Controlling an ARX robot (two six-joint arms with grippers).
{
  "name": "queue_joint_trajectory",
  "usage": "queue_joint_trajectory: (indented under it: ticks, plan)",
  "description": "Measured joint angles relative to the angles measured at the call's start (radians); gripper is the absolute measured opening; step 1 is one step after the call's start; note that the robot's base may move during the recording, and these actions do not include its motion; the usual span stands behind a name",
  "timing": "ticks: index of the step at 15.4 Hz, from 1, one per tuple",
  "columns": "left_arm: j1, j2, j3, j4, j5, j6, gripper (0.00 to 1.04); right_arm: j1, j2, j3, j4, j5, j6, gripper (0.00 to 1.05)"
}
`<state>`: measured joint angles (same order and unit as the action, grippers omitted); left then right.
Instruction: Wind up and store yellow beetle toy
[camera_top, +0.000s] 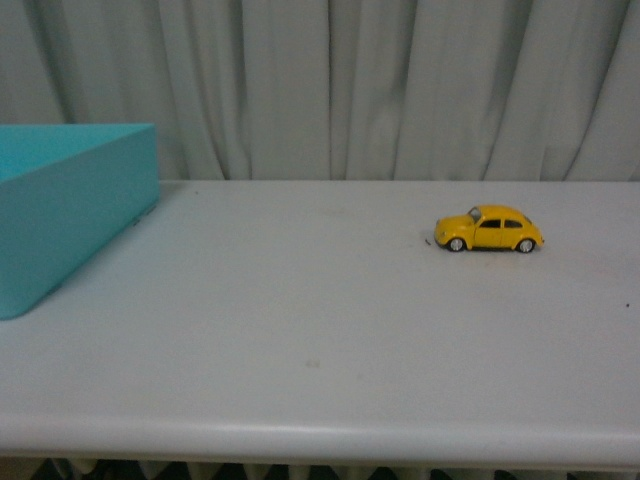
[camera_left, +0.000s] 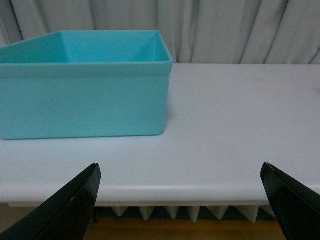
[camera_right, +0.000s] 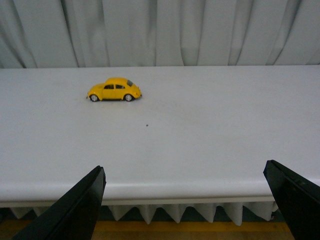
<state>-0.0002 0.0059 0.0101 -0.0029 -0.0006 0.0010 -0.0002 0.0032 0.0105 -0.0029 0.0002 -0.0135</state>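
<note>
Beetle toy (camera_top: 489, 229), yellow, upright on white table (camera_top: 300, 330), well apart from teal bin (camera_top: 70, 215). L gripper (camera_left: 180, 166), R gripper (camera_right: 185, 165): both wide open, empty.

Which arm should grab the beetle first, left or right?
Right, likely. The yellow beetle toy sits right of centre in the front view, ahead of the open right pincer. The open left pincer faces only the teal bin.
</note>
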Motion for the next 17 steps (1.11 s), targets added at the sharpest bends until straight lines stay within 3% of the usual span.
queue_joint_trajectory:
  ticks: [17]
  plan:
    - [0.0, 0.0, 0.0, 0.0, 0.0, 0.0, 0.98, 0.0, 0.0, 0.0, 0.0, 0.0, 0.002, 0.98]
